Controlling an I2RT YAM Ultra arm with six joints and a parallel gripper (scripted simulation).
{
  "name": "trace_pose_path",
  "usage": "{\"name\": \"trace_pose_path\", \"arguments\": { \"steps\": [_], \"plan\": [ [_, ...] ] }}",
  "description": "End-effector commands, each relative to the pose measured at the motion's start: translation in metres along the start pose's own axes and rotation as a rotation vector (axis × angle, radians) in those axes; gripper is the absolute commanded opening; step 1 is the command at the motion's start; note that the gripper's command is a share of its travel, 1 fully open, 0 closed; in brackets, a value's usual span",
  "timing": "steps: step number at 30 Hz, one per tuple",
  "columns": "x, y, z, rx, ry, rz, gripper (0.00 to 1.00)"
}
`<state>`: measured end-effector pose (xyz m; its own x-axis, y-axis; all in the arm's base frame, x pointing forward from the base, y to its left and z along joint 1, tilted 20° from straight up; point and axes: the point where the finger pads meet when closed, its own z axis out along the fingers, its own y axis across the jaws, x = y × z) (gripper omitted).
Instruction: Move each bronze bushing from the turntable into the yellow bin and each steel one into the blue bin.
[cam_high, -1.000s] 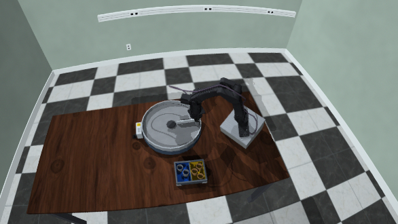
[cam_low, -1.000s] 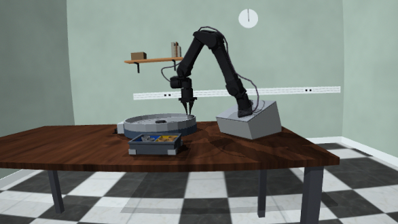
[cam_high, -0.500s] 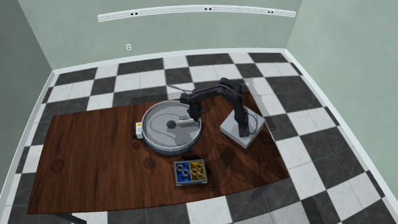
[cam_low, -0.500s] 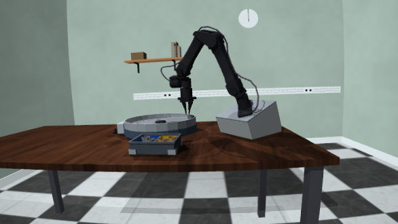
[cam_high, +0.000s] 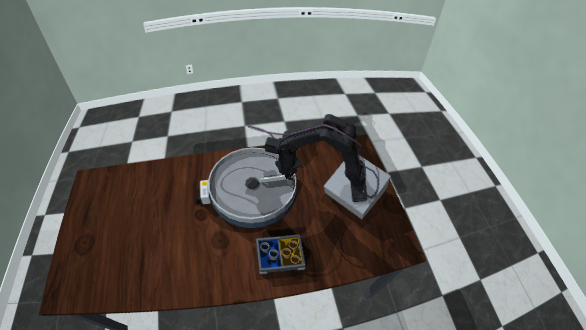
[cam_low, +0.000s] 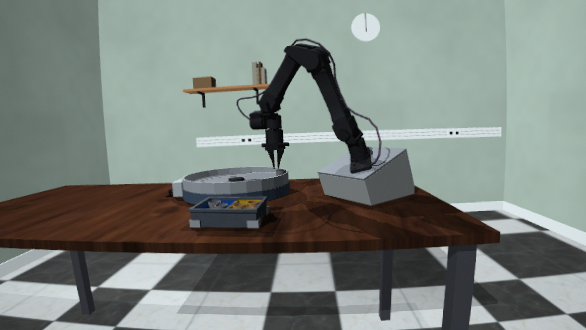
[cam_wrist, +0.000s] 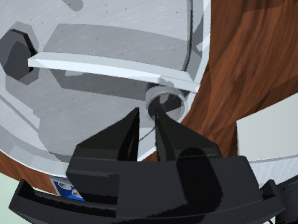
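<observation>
The grey turntable (cam_high: 252, 187) stands on the wooden table, with a white guide bar (cam_wrist: 113, 68) across it. A steel bushing (cam_wrist: 166, 104) stands upright on the turntable where the bar's end meets the rim. My gripper (cam_wrist: 147, 113) hangs just above it, and its fingertips overlap the ring in the wrist view. The fingers are close together with only a narrow gap, and nothing is clamped between them. In the side view the gripper (cam_low: 275, 161) points straight down, just above the turntable rim. The blue bin (cam_high: 267, 254) holds steel bushings. The yellow bin (cam_high: 292, 253) holds bronze ones.
A dark hub (cam_high: 251, 183) sits at the turntable's centre. A small white box (cam_high: 204, 189) stands at its left edge. My arm's grey base block (cam_high: 357, 188) is to the right of the turntable. The bin tray sits in front of the turntable.
</observation>
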<state>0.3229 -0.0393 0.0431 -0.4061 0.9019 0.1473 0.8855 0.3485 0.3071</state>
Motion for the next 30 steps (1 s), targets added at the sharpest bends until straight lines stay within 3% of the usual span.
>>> {"name": "trace_pose_path", "arguments": {
  "steps": [1,19,22,26,27,30],
  "plan": [
    [-0.005,0.009,-0.014,-0.024,-0.032,-0.003,0.14],
    [-0.005,0.009,-0.014,-0.024,-0.032,-0.003,0.14],
    [0.001,-0.003,-0.004,-0.004,-0.017,0.004,0.14],
    [0.0,-0.003,-0.003,-0.011,-0.023,0.002,0.14],
    [-0.008,0.011,-0.012,-0.043,-0.048,-0.011,0.14],
    [-0.007,0.01,-0.012,-0.042,-0.047,-0.011,0.14]
  ]
}}
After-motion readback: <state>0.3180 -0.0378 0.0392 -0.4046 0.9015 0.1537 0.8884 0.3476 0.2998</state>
